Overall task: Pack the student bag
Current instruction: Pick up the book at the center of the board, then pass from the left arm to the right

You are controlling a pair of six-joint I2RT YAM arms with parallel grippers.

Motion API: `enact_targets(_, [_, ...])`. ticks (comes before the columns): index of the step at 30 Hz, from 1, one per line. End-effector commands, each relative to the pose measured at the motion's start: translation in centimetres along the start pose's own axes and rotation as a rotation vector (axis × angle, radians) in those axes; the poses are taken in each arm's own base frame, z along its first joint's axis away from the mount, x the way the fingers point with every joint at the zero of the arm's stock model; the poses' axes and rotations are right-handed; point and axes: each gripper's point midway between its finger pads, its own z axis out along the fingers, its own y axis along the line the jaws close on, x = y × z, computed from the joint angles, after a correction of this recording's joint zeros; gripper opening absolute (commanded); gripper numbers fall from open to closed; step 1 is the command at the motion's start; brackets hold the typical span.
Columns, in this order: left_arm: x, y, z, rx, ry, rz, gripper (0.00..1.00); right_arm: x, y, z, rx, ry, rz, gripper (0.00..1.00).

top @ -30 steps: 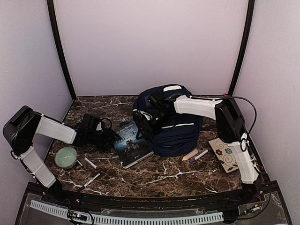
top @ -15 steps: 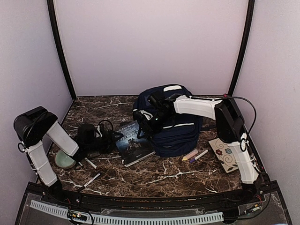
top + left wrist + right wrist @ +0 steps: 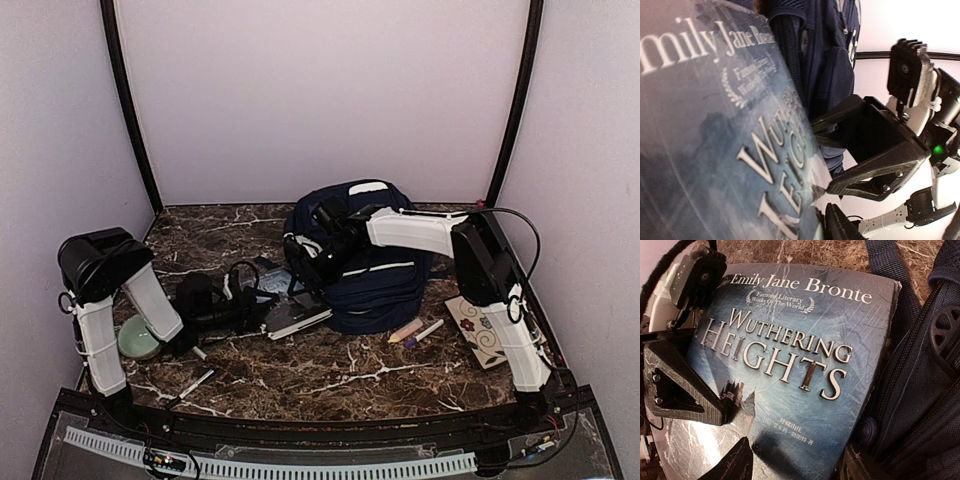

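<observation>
The navy student bag (image 3: 385, 280) lies at the back centre of the marble table, its open mouth facing left. A blue "Wuthering Heights" book (image 3: 290, 305) leans tilted just left of it, filling the left wrist view (image 3: 715, 125) and the right wrist view (image 3: 790, 365). My left gripper (image 3: 258, 303) is open at the book's left edge, seen close up (image 3: 829, 197), with one of its fingers (image 3: 685, 385) pressing on the cover. My right gripper (image 3: 308, 262) hovers at the bag's mouth, open (image 3: 795, 467). One of its jaws sits by the bag's zipper edge (image 3: 920, 390).
A green round dish (image 3: 135, 340) sits by the left arm's base. White pens (image 3: 195, 383) lie near the front left. A pink crayon (image 3: 405, 331) and a white marker (image 3: 428, 331) lie right of the bag, beside a floral notebook (image 3: 480, 330). Walls enclose the table.
The left arm drew in and pushed its gripper right onto the book's left edge, and its jaws stayed open there. The book lifted from flat to tilted toward the bag. The right arm stayed put.
</observation>
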Motion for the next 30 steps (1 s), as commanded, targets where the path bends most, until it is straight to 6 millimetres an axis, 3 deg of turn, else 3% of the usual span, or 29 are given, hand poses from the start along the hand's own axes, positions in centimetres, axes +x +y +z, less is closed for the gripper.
enact_targets(1, [0.8, -7.0, -0.6, 0.169, 0.040, 0.149, 0.38, -2.4, 2.4, -0.3, -0.075, -0.083, -0.100, 0.59])
enact_targets(5, [0.4, -9.1, -1.5, 0.150, 0.020, 0.245, 0.35, -2.8, 2.7, -1.1, -0.084, -0.095, -0.104, 0.59])
enact_targets(8, [0.0, -11.0, -2.4, 0.155, -0.007, 0.324, 0.32, -3.6, 3.6, -3.1, -0.088, -0.123, -0.137, 0.61])
enact_targets(12, [-0.2, -13.8, -3.3, 0.159, -0.008, 0.439, 0.29, -5.5, 5.8, -8.3, -0.119, -0.206, -0.229, 0.72])
enact_targets(15, [-0.5, -16.5, -3.9, 0.173, -0.012, 0.529, 0.25, -6.5, 6.4, -13.0, -0.114, -0.289, -0.275, 0.77])
enact_targets(16, [-0.5, -17.3, -4.0, 0.182, -0.010, 0.557, 0.24, -6.7, 6.4, -14.5, -0.106, -0.316, -0.284, 0.81])
enact_targets(17, [-0.5, -18.1, -4.1, 0.190, -0.005, 0.582, 0.23, -7.0, 6.7, -16.5, -0.099, -0.353, -0.301, 0.94])
enact_targets(18, [-0.5, -18.9, -4.2, 0.202, -0.002, 0.604, 0.23, -7.0, 6.5, -17.9, -0.094, -0.377, -0.308, 0.99])
enact_targets(22, [-0.8, -21.6, -4.1, 0.246, 0.000, 0.661, 0.22, -6.6, 5.3, -22.8, -0.083, -0.472, -0.311, 1.00])
enact_targets(23, [-0.8, -22.2, -4.0, 0.260, 0.000, 0.675, 0.22, -6.0, 4.3, -23.8, -0.101, -0.490, -0.270, 1.00])
enact_targets(26, [-0.4, -24.1, -3.6, 0.335, 0.034, 0.723, 0.23, -4.3, 4.3, -24.9, -0.247, -0.522, -0.213, 1.00])
enact_targets(30, [0.0, -25.5, -3.2, 0.414, 0.060, 0.758, 0.23, -2.2, 5.1, -23.2, -0.441, -0.441, -0.128, 0.93])
